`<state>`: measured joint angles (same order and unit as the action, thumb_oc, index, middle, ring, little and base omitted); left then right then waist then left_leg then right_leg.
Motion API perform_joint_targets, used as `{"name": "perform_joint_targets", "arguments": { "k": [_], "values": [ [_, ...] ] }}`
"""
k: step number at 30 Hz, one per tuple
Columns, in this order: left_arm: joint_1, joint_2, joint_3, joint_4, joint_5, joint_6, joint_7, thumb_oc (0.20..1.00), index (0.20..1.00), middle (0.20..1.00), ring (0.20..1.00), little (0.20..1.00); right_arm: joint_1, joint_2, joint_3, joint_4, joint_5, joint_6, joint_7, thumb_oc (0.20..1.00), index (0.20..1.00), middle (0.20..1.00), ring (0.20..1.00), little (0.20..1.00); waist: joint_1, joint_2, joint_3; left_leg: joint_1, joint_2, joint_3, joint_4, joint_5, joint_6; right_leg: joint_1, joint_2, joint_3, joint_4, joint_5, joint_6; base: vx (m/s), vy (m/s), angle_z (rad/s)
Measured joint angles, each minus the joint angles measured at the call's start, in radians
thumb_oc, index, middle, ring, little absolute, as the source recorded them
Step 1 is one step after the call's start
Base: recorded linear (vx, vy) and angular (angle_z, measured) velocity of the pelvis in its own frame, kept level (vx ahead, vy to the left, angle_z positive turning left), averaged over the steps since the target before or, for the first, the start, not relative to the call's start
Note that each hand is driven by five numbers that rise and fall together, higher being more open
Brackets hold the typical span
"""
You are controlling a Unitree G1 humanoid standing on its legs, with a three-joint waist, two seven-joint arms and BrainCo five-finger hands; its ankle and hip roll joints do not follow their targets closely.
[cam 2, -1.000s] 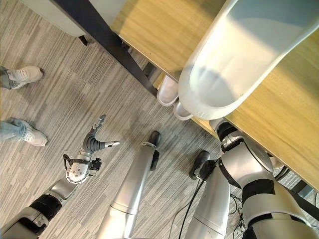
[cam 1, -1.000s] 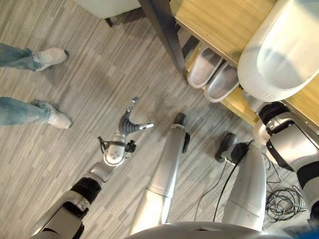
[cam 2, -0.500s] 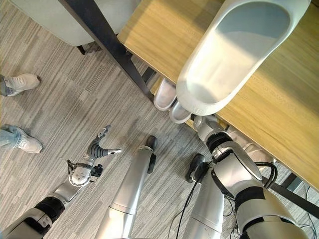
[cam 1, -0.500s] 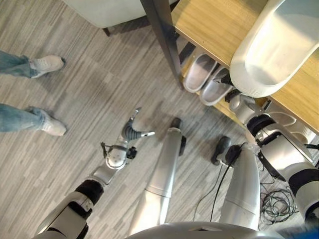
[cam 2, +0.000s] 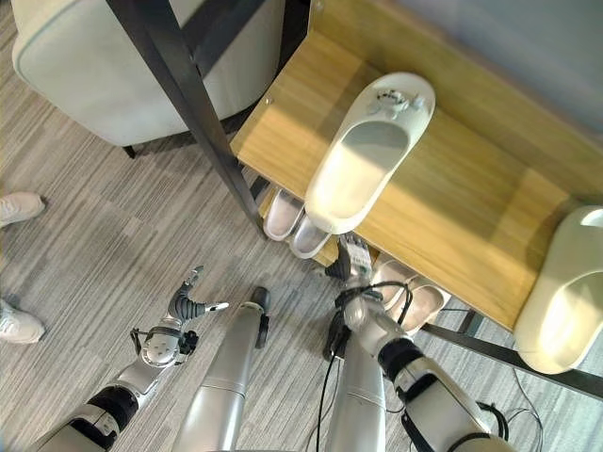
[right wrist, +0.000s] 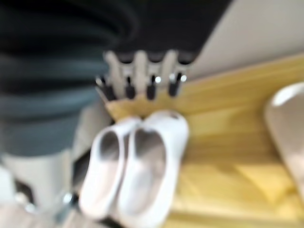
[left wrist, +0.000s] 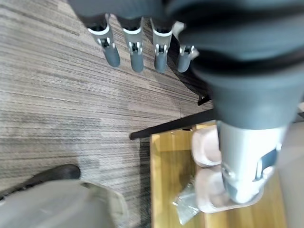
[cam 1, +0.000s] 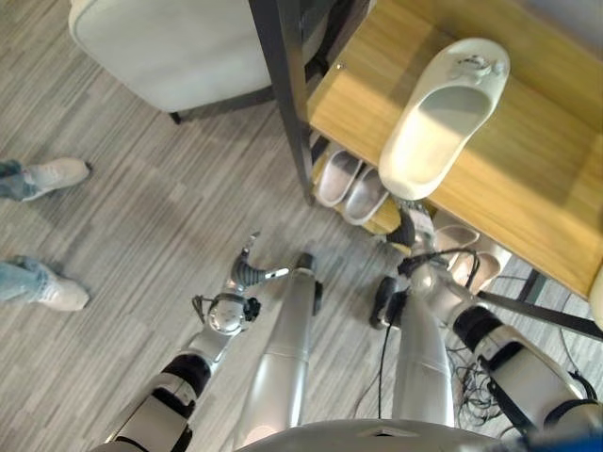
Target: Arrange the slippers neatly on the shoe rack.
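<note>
At far left I see a person's shoes (cam 1: 49, 175) on the floor (cam 1: 141, 235). My left hand (cam 1: 247, 275) hangs over the floor, fingers straight and spread, holding nothing. Above it sits a pale chair (cam 1: 179, 47) beside the rack (cam 2: 452, 217). One slipper (cam 2: 363, 165) lies on the rack's middle shelf, with another slipper (cam 2: 570, 301) at the far right end. A pair (cam 2: 292, 226) rests on the lower shelf. My right hand (right wrist: 142, 76) is just below the first slipper, fingers straight, empty.
</note>
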<state>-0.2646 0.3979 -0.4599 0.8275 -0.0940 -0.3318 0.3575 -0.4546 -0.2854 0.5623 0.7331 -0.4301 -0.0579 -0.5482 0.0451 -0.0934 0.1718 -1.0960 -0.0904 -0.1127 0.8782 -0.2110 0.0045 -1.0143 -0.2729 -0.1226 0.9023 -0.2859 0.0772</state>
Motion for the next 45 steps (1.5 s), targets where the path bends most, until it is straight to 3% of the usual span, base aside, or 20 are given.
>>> {"name": "perform_joint_targets", "arguments": {
  "k": [4, 15, 22, 30, 38, 41, 45],
  "values": [
    [-0.008, -0.025, 0.0, 0.059, 0.01, 0.007, -0.001, 1.0, 1.0, 1.0, 1.0, 1.0, 0.091, 0.021, 0.004, -0.029, -0.003, -0.032, 0.052, 1.0, 1.0, 1.0, 1.0, 1.0, -0.003, -0.014, 0.006, 0.135, 0.011, 0.001, -0.069, 0.005, 0.002, 0.136, 0.016, -0.004, -0.079, 0.013, 0.001, 0.04, 0.029, -0.07],
    [0.046, -0.043, 0.07, 0.206, 0.121, 0.041, -0.013, 1.0, 1.0, 1.0, 1.0, 1.0, 0.265, 0.018, 0.043, -0.157, -0.006, -0.092, 0.203, 1.0, 1.0, 1.0, 1.0, 1.0, -0.03, -0.033, 0.022, 0.361, 0.035, 0.006, -0.211, 0.03, -0.003, 0.357, 0.035, -0.027, -0.225, 0.054, -0.008, 0.03, 0.03, -0.03],
    [0.137, -0.045, 0.088, 0.221, 0.161, 0.047, -0.053, 1.0, 1.0, 1.0, 1.0, 1.0, 0.422, -0.055, 0.048, -0.309, -0.006, -0.135, 0.304, 1.0, 1.0, 1.0, 1.0, 1.0, -0.028, -0.036, 0.021, 0.551, 0.053, 0.019, -0.341, 0.053, -0.003, 0.546, 0.059, -0.031, -0.381, 0.099, -0.003, 0.09, 0.011, -0.09],
    [0.148, -0.082, 0.118, 0.261, 0.186, 0.066, -0.1, 1.0, 1.0, 1.0, 1.0, 1.0, 0.464, -0.159, 0.089, -0.554, 0.017, -0.177, 0.444, 1.0, 1.0, 1.0, 1.0, 1.0, -0.029, -0.039, 0.01, 0.712, 0.059, 0.04, -0.474, 0.092, 0.001, 0.703, 0.067, -0.031, -0.528, 0.155, 0.013, 0.1, 0.009, -0.07],
    [0.181, -0.111, 0.132, 0.339, 0.203, 0.084, -0.127, 1.0, 1.0, 1.0, 1.0, 1.0, 0.545, -0.261, 0.132, -0.809, 0.095, -0.242, 0.589, 1.0, 1.0, 1.0, 1.0, 1.0, -0.034, -0.044, -0.106, 0.861, 0.056, 0.058, -0.584, 0.099, 0.008, 0.857, 0.071, -0.034, -0.667, 0.19, 0.028, 0.09, 0.011, -0.05],
    [0.201, -0.113, 0.151, 0.343, 0.204, 0.084, -0.134, 1.0, 1.0, 1.0, 1.0, 1.0, 0.593, -0.317, 0.123, -0.903, 0.11, -0.269, 0.614, 1.0, 1.0, 1.0, 1.0, 1.0, -0.041, -0.037, -0.132, 0.887, 0.056, 0.061, -0.599, 0.1, 0.01, 0.885, 0.071, -0.039, -0.693, 0.196, 0.03, 0.07, 0.011, -0.01],
    [0.23, -0.115, 0.158, 0.344, 0.204, 0.085, -0.133, 1.0, 1.0, 1.0, 1.0, 1.0, 0.635, -0.331, 0.099, -0.906, 0.1, -0.278, 0.608, 1.0, 1.0, 1.0, 1.0, 1.0, -0.056, -0.039, -0.158, 0.915, 0.055, 0.068, -0.615, 0.097, 0.008, 0.908, 0.07, -0.034, -0.704, 0.197, 0.031, 0.08, 0.013, -0.05]
  ]
}}
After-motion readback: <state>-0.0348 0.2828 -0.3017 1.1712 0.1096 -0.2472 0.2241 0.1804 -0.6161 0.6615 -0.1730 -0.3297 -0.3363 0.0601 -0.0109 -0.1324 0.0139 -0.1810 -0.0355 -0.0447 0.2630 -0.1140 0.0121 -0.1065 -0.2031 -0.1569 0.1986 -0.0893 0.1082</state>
